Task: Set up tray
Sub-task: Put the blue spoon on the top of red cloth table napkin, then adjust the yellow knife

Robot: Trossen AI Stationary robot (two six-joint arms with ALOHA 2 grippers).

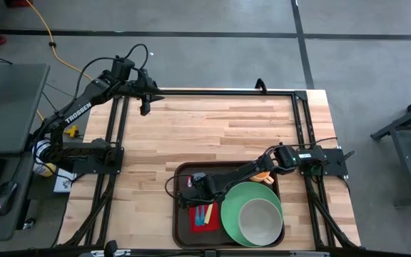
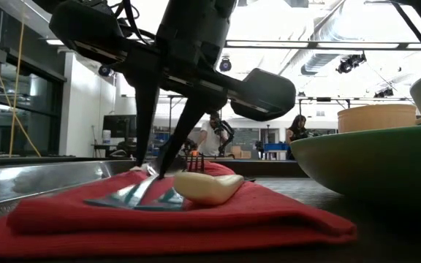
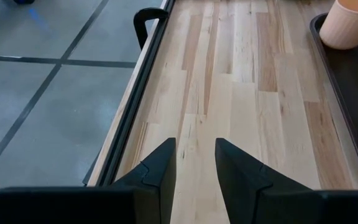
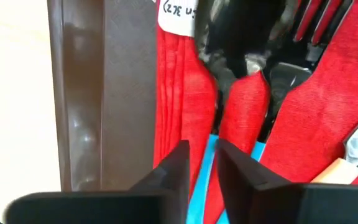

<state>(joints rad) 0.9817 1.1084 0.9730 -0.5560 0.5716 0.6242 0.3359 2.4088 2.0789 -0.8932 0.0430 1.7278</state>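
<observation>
The dark brown tray lies at the table's near edge. On its left part a red napkin carries cutlery: a blue-handled piece, a fork and a cream-handled knife. My right gripper points down over the napkin beside the tray's left rim. Its fingers stand a narrow gap apart, and the blue handle shows in that gap. My left gripper waits open above the table's far left corner, with nothing between its fingers. My right gripper comes at the cutlery on the napkin from above, pointing steeply down, its fingertips close over the blue handle. Whether they touch the handle or the napkin, I cannot tell. The cutlery lies flat on the napkin.
A green plate with a pale bowl fills the tray's right part. A peach cup stands at the tray's far right corner, under my right arm. Bare wooden tabletop stretches across the far half.
</observation>
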